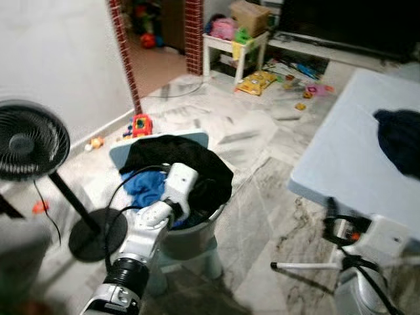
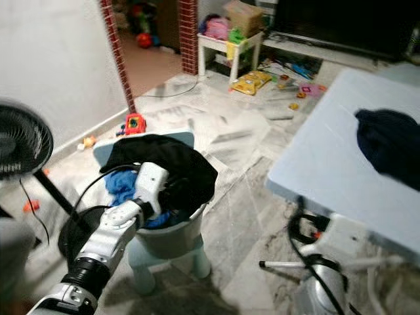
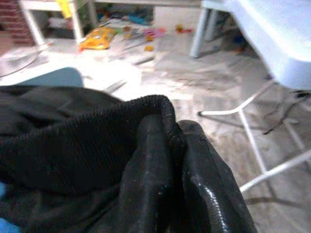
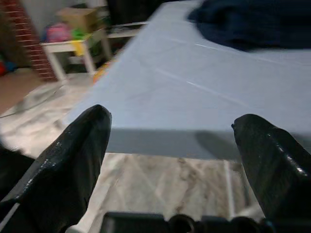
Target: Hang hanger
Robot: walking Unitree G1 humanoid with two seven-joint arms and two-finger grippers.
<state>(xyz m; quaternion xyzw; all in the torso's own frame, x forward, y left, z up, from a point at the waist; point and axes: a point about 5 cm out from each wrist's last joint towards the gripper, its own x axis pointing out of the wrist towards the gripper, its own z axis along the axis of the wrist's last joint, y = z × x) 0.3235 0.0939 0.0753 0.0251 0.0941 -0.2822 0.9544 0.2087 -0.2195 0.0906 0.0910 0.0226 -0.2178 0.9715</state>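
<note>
My left jaws (image 3: 167, 160) are above the basket (image 1: 197, 230) at the near left of the scene, closed tight on the ribbed hem of a black garment (image 1: 180, 157). In the left wrist view my two fingers (image 3: 204, 194) press together with that hem folded over their tips. The black garment drapes over the top of the basket and hangs over its right rim. Under it, at the left side of the basket, lies a blue cloth (image 1: 144, 187), just beside my left wrist.

My right jaws (image 4: 172, 160) hang wide open and hold nothing. In the right wrist view they face the near edge of the desk (image 1: 348, 157), apart from it, with marble floor (image 1: 262, 197) showing below.

The desk stands at the right, pale blue, with a dark cloth (image 1: 400, 141) lying on its far right part. Beneath its near edge I see white legs and black cables.

I cannot make out a hanger anywhere; whether one lies under the garment in the basket I cannot tell.

A black fan (image 1: 29, 141) stands at the far left on a round base, well apart from the desk. Beyond the basket a red toy (image 1: 142, 123) sits on the floor near a brick pillar (image 1: 125, 52). Farther off, a small white shelf (image 1: 236, 49) carries a box and bright things, with more toys scattered on the floor beside it.
</note>
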